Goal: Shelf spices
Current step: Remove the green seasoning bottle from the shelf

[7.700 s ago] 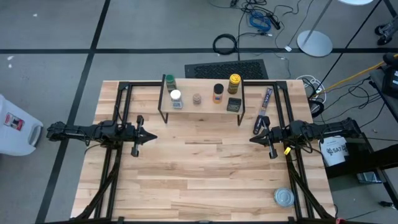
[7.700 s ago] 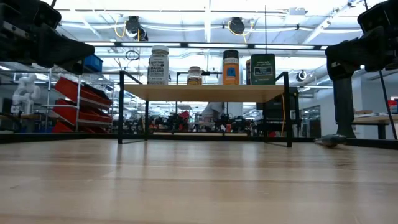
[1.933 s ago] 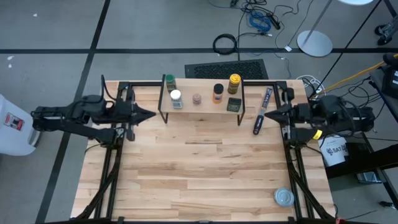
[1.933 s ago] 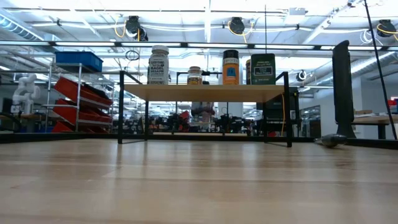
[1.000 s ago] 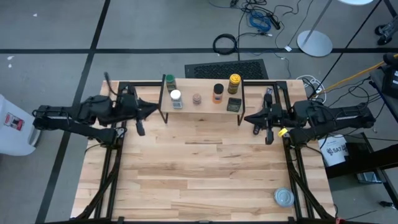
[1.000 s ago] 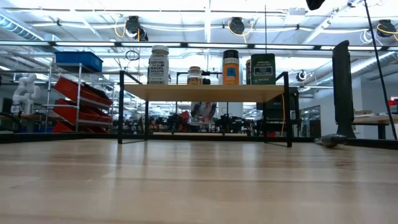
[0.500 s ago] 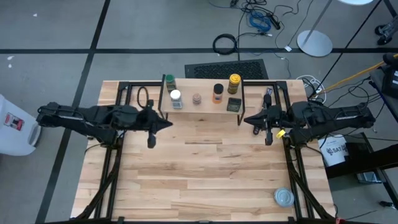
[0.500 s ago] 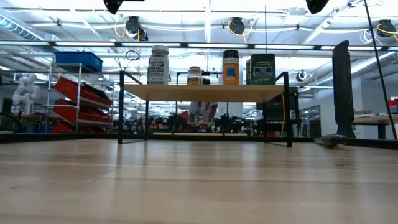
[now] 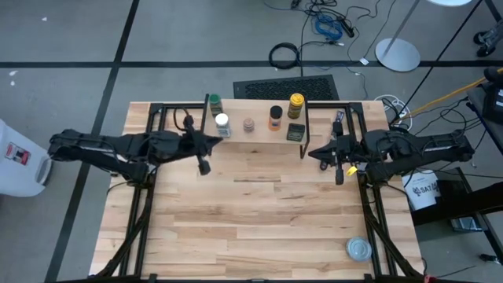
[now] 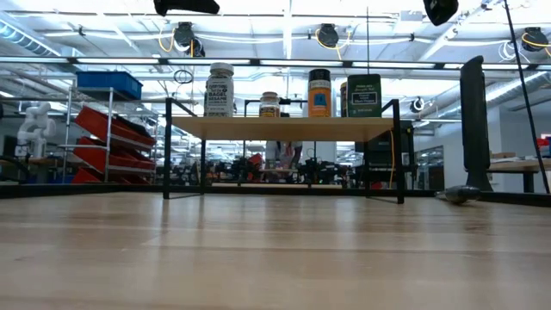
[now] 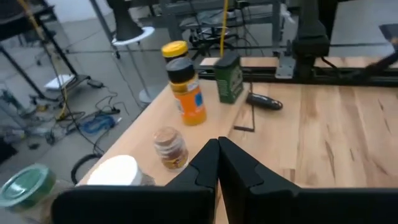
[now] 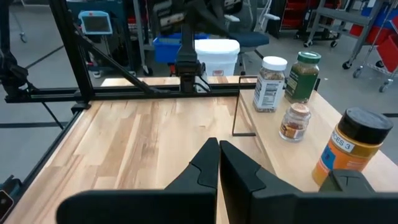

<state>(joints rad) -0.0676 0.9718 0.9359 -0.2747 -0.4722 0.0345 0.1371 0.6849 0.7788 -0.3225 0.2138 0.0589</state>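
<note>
The shelf (image 9: 255, 135) stands at the table's far middle on its thin black legs. On its plank stand the green-lidded jar (image 9: 214, 103), white-lidded jar (image 9: 222, 122), small brownish jar (image 9: 249, 124), orange jar (image 9: 275, 116), yellow-lidded jar (image 9: 296, 102) and dark square tin (image 9: 295, 131). My left gripper (image 9: 214, 143) is shut and empty, above the shelf's left near corner. My right gripper (image 9: 312, 152) is shut and empty, just right of the shelf's right near leg. In the low view (image 10: 280, 127) the jars stand upright on the plank.
A long thin black-handled tool (image 9: 339, 124) lies right of the shelf, partly under my right arm. A flat round silver tin (image 9: 359, 249) lies at the near right corner. Black frame rails (image 9: 153, 134) run along both table sides.
My left gripper has gone toward the table's far edge, from beside the left rail up to the shelf's left end, and stays shut. My right gripper has risen beside the shelf's right end. The jars have not moved.
</note>
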